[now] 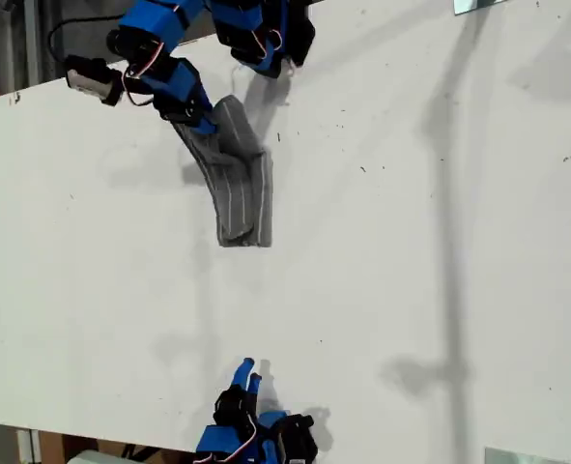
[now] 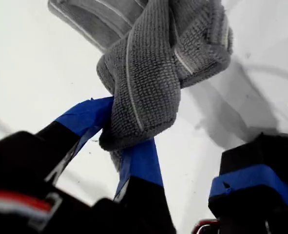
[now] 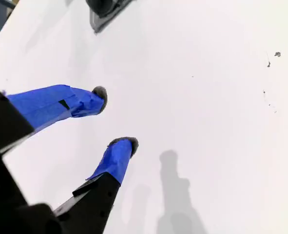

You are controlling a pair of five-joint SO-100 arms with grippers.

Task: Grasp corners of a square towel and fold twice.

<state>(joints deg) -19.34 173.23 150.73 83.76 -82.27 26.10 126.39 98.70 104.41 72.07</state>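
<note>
The grey striped towel [image 1: 242,188] is bunched into a narrow strip in the upper middle of the exterior view. Its lower end rests on the white table [image 1: 411,242], and its upper end is lifted. My first gripper [image 1: 206,124] is shut on that raised end. In the first wrist view the towel [image 2: 148,73] folds over between the blue-taped fingers [image 2: 87,117] of my first gripper [image 2: 117,134]. Which corners are pinched is hidden in the folds. My second gripper [image 1: 249,367] stands open and empty near the exterior view's bottom edge, above the bare table [image 3: 207,97], its fingertips [image 3: 97,97] apart around the gripper's middle [image 3: 115,118].
The first arm's blue body [image 1: 266,34] hangs over the table's far edge at the exterior view's top. Small metal plates sit at that view's top right [image 1: 478,5] and bottom right [image 1: 517,454]. Faint dark specks [image 1: 362,169] mark the tabletop.
</note>
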